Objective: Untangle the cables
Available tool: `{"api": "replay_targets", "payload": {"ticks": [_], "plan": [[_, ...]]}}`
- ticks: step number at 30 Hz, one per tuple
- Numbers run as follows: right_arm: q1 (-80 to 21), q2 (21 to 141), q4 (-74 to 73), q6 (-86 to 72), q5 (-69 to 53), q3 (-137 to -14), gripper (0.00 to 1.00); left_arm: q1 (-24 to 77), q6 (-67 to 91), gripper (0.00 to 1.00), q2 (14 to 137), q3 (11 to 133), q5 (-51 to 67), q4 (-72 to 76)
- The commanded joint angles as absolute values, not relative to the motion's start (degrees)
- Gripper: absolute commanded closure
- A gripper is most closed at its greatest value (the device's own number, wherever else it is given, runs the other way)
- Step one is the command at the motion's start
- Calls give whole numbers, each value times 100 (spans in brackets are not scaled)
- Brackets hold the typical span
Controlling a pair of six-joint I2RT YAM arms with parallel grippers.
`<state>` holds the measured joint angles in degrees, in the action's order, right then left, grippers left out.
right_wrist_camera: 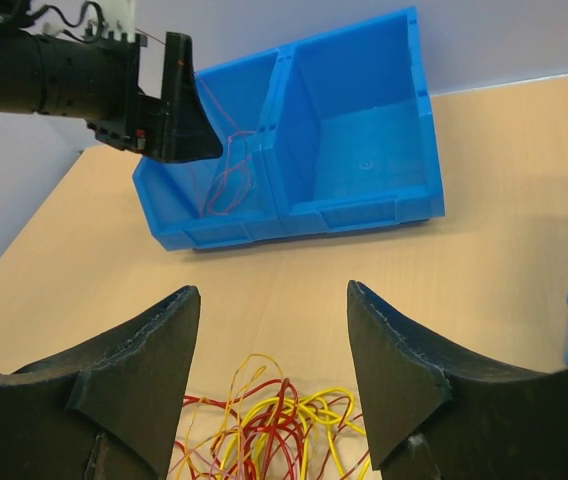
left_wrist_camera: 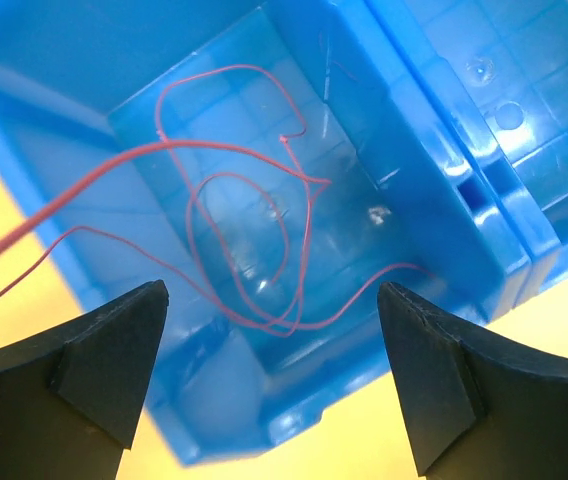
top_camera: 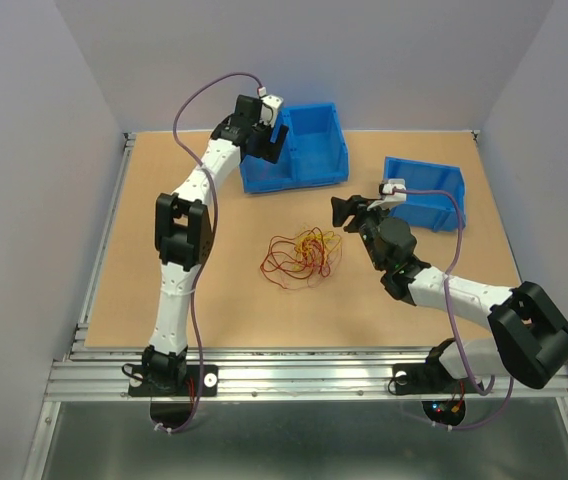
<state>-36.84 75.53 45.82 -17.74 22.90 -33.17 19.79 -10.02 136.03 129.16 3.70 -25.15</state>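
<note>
Top view: the tangle [top_camera: 302,258] of red, orange and yellow cables lies mid-table, loops crossing, plainly not sorted out. The left gripper [top_camera: 269,138] hangs over the left compartment of the double bin [top_camera: 314,150]. The right gripper [top_camera: 347,212] sits just right of the tangle, and a single bin [top_camera: 429,190] stands behind it. Left wrist: jaws spread wide with nothing between the fingers. One red wire [left_wrist_camera: 324,181] lies coiled on that compartment's floor, one end running out of frame at left; cannot tell if it hangs clear of the gripper. Right wrist: jaws apart and empty, pointing sideways, the tangle only at the bottom of the view. Judgement: one wire separated and binned, the bulk left to pull apart, so the task is at an early stage.
</note>
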Motion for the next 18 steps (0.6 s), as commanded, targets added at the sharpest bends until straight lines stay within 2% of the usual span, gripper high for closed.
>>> {"api": "replay_targets", "payload": {"ticks": [1, 5, 8, 10, 12, 15, 17, 18], "plan": [[-3700, 7559, 4860, -1749, 2329, -3489, 34, 1969, -1204, 2, 12535, 12763, 465, -2576], [-3700, 7629, 4851, -1732, 2312, -3533, 34, 1977, -1099, 5, 12051, 12069, 1070, -2295], [-3700, 7699, 4816, -1740, 2303, -3586, 34, 2056, -1116, 17, 11961, 11777, 1143, -2284], [-3691, 7725, 4816, -1740, 2276, -3612, 34, 2065, -1134, 30, 12320, 12302, 1090, -2634], [-3700, 7752, 4816, -1767, 2224, -3630, 34, 2022, -1125, 37, 12655, 13093, 1072, -2899], [-3691, 7778, 4808, -1775, 2224, -3656, 34, 1952, -1081, 44, 13174, 13700, 994, -3015], [-3700, 7796, 4808, -1775, 2215, -3665, 34, 1942, -1063, 47, 13333, 13685, 862, -2709], [-3691, 7813, 4799, -1767, 2206, -3674, 34, 1916, -1081, 53, 13411, 13676, 818, -2620]]}}
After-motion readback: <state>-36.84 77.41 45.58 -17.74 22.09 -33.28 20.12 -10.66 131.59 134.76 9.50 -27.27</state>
